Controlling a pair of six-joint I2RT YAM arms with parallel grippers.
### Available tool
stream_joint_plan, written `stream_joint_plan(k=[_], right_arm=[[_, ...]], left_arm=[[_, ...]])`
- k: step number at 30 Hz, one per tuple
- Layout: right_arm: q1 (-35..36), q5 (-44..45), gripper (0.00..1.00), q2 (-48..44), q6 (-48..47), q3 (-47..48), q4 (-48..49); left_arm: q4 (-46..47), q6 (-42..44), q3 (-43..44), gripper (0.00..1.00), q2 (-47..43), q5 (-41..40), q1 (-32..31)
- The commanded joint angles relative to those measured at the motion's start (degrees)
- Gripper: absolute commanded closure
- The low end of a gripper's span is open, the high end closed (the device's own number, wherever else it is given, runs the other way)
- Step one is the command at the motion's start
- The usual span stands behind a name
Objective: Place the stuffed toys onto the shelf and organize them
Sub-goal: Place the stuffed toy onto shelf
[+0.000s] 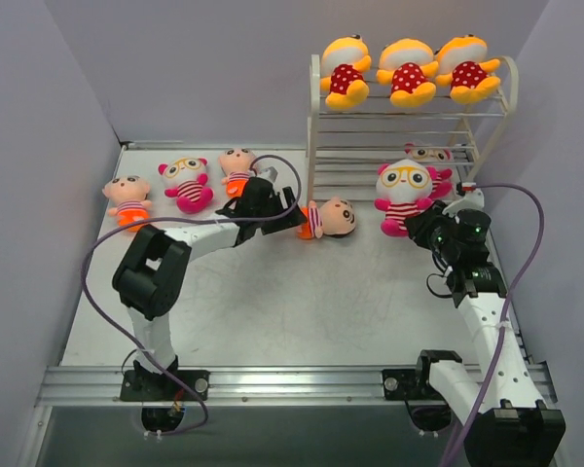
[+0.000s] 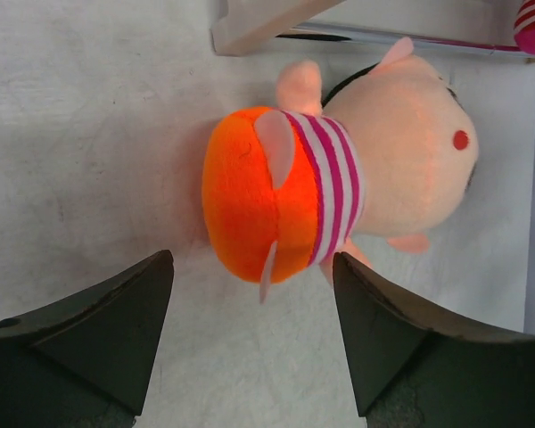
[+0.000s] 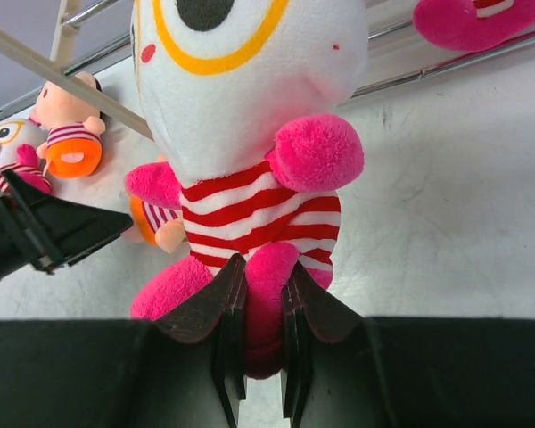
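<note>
Yellow-orange dolls point(image 1: 406, 73): three sat on shelf point(image 1: 314, 117) top tier. Right hand point(image 3: 263, 267) pinched glasses doll point(image 3: 250, 134) by pink leg, at shelf front. Left hand point(image 2: 250, 263) gaped open around peach-faced doll point(image 2: 410, 169) lying on bench point(image 1: 273, 311), not touching. Three other dolls point(image 1: 187, 183) lay at bench left; bulk of task judged undone.

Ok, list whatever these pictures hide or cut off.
- Top view: the left gripper covers the peach doll's bottom.
- Top view: a doll low in the shelf sits mostly behind rods and the glasses doll; kind unclear.
- Right wrist: the top edge cuts the glasses doll's head; the right gripper hides its leg.
- Left wrist: the peach doll's face is mostly turned away.
</note>
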Motion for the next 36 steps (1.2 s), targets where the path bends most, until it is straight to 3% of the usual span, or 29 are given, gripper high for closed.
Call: stream_joint_plan(k=[1, 4, 5, 9, 10, 15, 21, 25, 26, 31, 33, 36], right_arm=[[0.4, -0.5, 1.00, -1.2, 0.5, -0.3, 0.1], [0.6, -0.6, 1.00, -1.5, 0.1, -0.4, 0.0], [0.6, -0.6, 1.00, -1.4, 0.1, -0.5, 0.1], [0.6, -0.7, 1.00, -1.5, 0.0, -1.1, 0.8], [0.6, -0.7, 1.00, -1.3, 0.0, -1.2, 0.9], [0.7, -1.3, 1.00, -1.0, 0.0, -1.9, 1.2], [0.9, -1.6, 1.00, -0.3, -0.3, -2.2, 1.8], [1.1, -1.7, 1.00, 1.5, 0.0, -2.6, 3.2], [1.2, -1.7, 1.00, 1.9, 0.1, -2.8, 3.6], [1.3, -2.3, 1.00, 6.0, 0.5, -2.9, 7.6], [1.3, -2.8, 1.00, 7.6, 0.8, -2.8, 9.5], [1.3, -4.2, 1.00, 11.1, 1.1, -2.3, 11.6]], left_arm=[[4.1, -0.9, 4.9, 0.20, 5.0, -1.7, -1.1], [5.3, -1.8, 4.5, 0.31, 7.6, -1.5, -1.7], [6.5, -2.0, 3.8, 0.50, 7.5, -1.4, -1.9], [9.2, -2.1, -0.6, 0.93, 4.1, -2.8, -2.5], [9.7, -1.7, -1.5, 0.97, 3.1, -3.5, -2.5], [6.9, 0.5, -7.7, 0.98, -5.0, -6.6, -1.2], [-1.2, -0.7, -17.9, 0.97, -19.9, -10.8, 6.8], [-7.4, -0.9, -24.9, 0.57, -31.2, -9.6, 12.1], [-8.5, -0.4, -25.4, 0.40, -33.5, -9.5, 13.2], [-18.1, 3.3, -24.5, 0.11, -44.5, -9.3, 14.5], [-21.2, 5.1, -22.6, 0.04, -47.4, -8.9, 15.5], [-26.0, 8.0, -19.9, 0.03, -51.4, -8.2, 16.9]])
